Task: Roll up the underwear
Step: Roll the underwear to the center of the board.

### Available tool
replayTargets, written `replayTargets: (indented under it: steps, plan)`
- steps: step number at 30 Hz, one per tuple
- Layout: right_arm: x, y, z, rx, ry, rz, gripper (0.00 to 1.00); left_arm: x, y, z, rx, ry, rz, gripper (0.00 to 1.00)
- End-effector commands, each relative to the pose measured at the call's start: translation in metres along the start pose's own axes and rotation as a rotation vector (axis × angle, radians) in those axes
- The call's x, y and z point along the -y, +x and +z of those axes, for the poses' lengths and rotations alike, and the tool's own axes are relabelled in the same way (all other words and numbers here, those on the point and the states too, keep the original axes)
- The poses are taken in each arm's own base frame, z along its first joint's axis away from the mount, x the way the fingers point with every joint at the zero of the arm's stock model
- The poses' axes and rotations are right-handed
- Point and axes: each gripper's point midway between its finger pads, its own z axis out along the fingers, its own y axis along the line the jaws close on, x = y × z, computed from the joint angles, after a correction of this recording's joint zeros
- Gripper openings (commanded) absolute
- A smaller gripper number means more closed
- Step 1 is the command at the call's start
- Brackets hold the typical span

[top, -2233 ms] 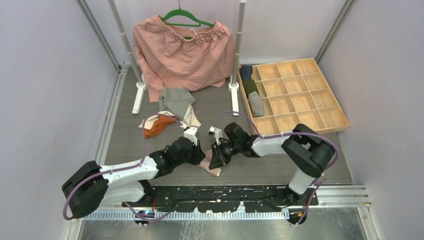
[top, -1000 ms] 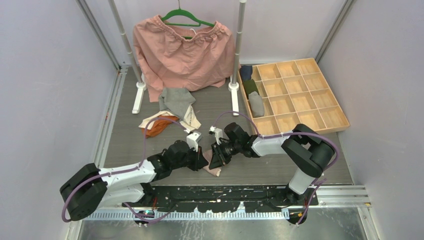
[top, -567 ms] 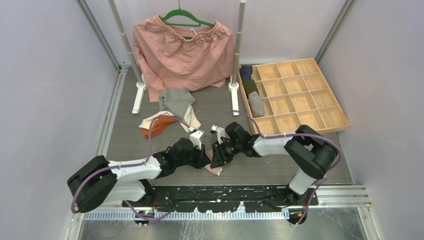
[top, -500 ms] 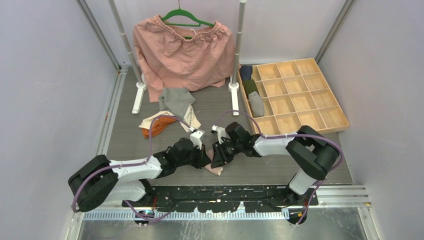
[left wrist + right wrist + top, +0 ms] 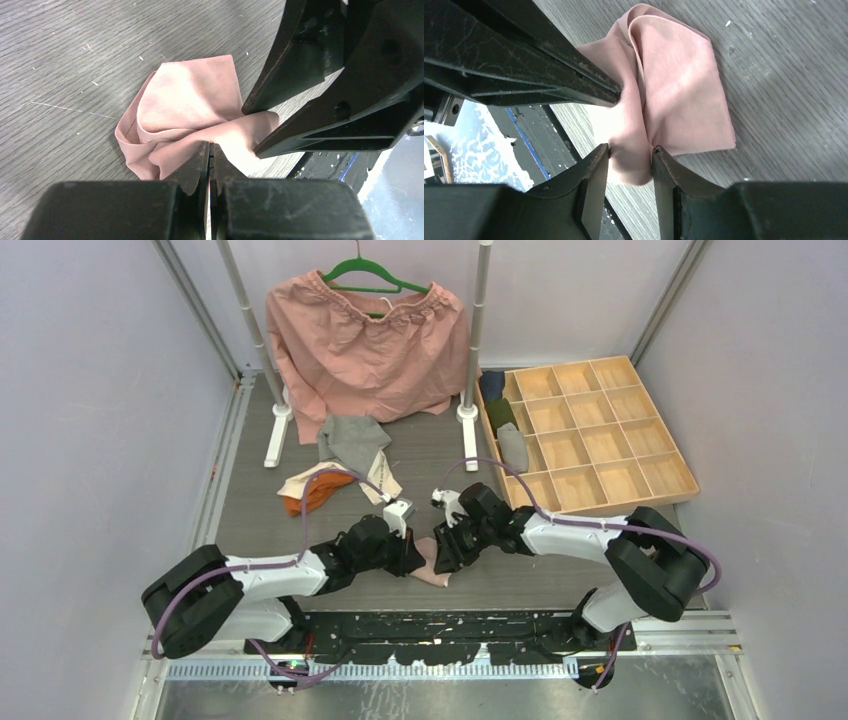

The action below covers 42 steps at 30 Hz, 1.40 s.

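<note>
Grey tabletop carries your pink underwear at its near edge, crumpled between both hands. Your left hand is pinched tight on one fold, and your right hand is part open around a bunched fold. Your underwear pile lies farther left.

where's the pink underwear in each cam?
Top external: pink underwear low centre, between left tool and right tool.
Left wrist: mid-frame, pinched by the left tool.
Right wrist: upper centre, a fold inside the right tool.
Shared landmark: grey wood-grain table under it.
</note>
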Motion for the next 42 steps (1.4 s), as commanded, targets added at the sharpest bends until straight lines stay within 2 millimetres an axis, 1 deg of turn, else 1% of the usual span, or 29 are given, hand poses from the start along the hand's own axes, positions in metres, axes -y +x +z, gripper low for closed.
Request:
replayTargets:
  steps: [1, 6, 12, 15, 18, 21, 23, 25, 27, 29, 31, 36, 38, 42]
  plan:
    - [0.006, -0.001, -0.013, 0.012, 0.062, -0.028, 0.44, -0.01, 0.019, 0.0, -0.07, -0.038, 0.017, 0.01]
    - [0.011, 0.0, -0.023, 0.019, 0.105, -0.076, 0.44, -0.01, 0.019, 0.001, -0.072, -0.039, 0.017, 0.01]
    - [0.011, -0.018, -0.044, 0.136, 0.156, -0.18, 0.49, -0.011, 0.019, 0.002, -0.074, -0.044, 0.013, 0.01]
    - [0.006, -0.03, -0.054, 0.201, 0.195, -0.276, 0.52, -0.012, 0.02, 0.003, -0.081, -0.049, 0.007, 0.01]
    - [-0.005, -0.038, -0.058, 0.245, 0.237, -0.407, 0.57, -0.013, 0.022, 0.005, -0.088, -0.053, 0.0, 0.01]
    - [-0.021, -0.035, -0.051, 0.23, 0.269, -0.574, 0.61, -0.014, 0.023, 0.007, -0.091, -0.055, -0.005, 0.01]
    - [-0.026, -0.033, -0.045, 0.223, 0.315, -0.664, 0.64, -0.014, 0.024, 0.007, -0.095, -0.054, -0.007, 0.01]
    - [-0.039, -0.026, -0.035, 0.207, 0.33, -0.764, 0.65, -0.014, 0.025, 0.008, -0.099, -0.054, -0.006, 0.01]
    - [-0.044, -0.023, -0.027, 0.2, 0.372, -0.824, 0.65, -0.014, 0.026, 0.008, -0.102, -0.053, -0.006, 0.01]
    - [-0.046, -0.021, -0.018, 0.191, 0.418, -0.866, 0.65, -0.014, 0.025, 0.008, -0.101, -0.053, -0.007, 0.01]
    - [-0.043, -0.024, -0.011, 0.19, 0.491, -0.896, 0.65, -0.014, 0.025, 0.008, -0.101, -0.053, -0.008, 0.01]
    - [-0.04, -0.023, 0.007, 0.154, 0.577, -0.938, 0.65, -0.014, 0.025, 0.007, -0.103, -0.055, -0.007, 0.01]
    - [-0.038, -0.022, 0.011, 0.146, 0.594, -0.944, 0.65, -0.014, 0.025, 0.007, -0.101, -0.055, -0.007, 0.01]
    - [-0.029, -0.021, 0.015, 0.128, 0.643, -0.947, 0.63, -0.014, 0.025, 0.008, -0.104, -0.056, -0.007, 0.01]
